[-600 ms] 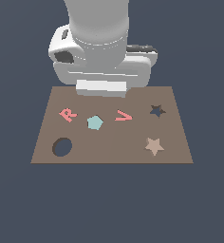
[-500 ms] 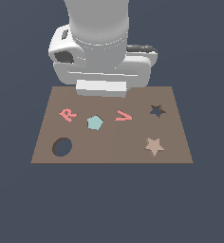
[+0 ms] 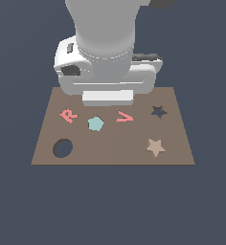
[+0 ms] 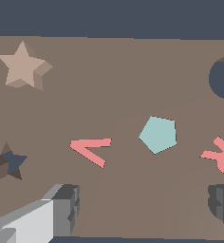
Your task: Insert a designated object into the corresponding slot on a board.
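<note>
The tan star (image 3: 155, 147) lies flat on the board (image 3: 110, 150) near its front edge, toward the exterior view's right, with the star-shaped slot (image 3: 158, 111) behind it. It looks light, stiff and thin; I judge a grip across 2 opposite notches, low on its sides, safest. Farther back, the pincer (image 4: 142, 209) hangs above the board's rear, jaws spread wide, holding and touching nothing.

White-grey arm (image 3: 104, 43) — boxy hand (image 4: 142, 209), dark fingertips (image 4: 69, 206)
</note>
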